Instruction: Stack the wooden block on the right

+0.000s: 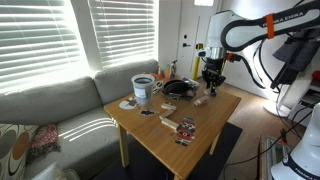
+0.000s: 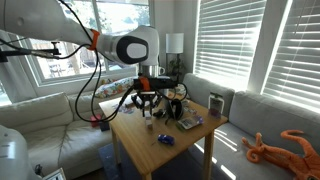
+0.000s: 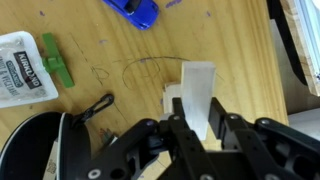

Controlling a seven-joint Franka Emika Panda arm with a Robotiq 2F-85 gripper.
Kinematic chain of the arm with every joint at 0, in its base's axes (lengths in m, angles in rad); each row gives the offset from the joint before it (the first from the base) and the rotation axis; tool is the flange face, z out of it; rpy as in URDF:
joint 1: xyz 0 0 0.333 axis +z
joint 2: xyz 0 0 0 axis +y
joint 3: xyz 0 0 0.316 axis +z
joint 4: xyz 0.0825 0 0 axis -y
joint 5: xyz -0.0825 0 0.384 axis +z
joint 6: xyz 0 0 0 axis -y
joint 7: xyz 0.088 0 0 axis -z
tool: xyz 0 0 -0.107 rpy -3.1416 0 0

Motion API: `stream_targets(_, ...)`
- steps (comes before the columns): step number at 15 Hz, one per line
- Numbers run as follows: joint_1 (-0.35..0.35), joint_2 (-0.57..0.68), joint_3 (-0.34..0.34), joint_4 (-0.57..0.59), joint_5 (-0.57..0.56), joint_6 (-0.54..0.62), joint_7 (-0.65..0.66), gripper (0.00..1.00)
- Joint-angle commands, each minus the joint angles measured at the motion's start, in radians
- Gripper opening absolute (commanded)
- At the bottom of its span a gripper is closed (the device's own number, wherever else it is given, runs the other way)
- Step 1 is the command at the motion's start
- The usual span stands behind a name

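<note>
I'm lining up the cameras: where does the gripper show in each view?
Exterior view: gripper right of centre, over the table's far end.
Exterior view: gripper centre, over the table.
Wrist view: gripper bottom centre, straddling a wooden block.
Shared landmark: the table.

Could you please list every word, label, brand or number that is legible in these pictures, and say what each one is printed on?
No text here can be read with confidence.
white packet, wrist view: several lines of dark print, too blurred to read.
white tub on the table, in an exterior view: any label on it is too small to read.
</note>
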Motion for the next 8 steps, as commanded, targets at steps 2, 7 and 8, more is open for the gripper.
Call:
stream_targets(2,-0.003,-0.063,-0.007,-0.067,0.015,0.085,-0.115,0.07)
stream_targets(7,-0.008,-0.031,0.001,-0.048,0.002,0.084,-0.085,0.29)
stream_targets(8,-0.008,-0.030,0.001,-0.048,0.002,0.084,-0.085,0.29)
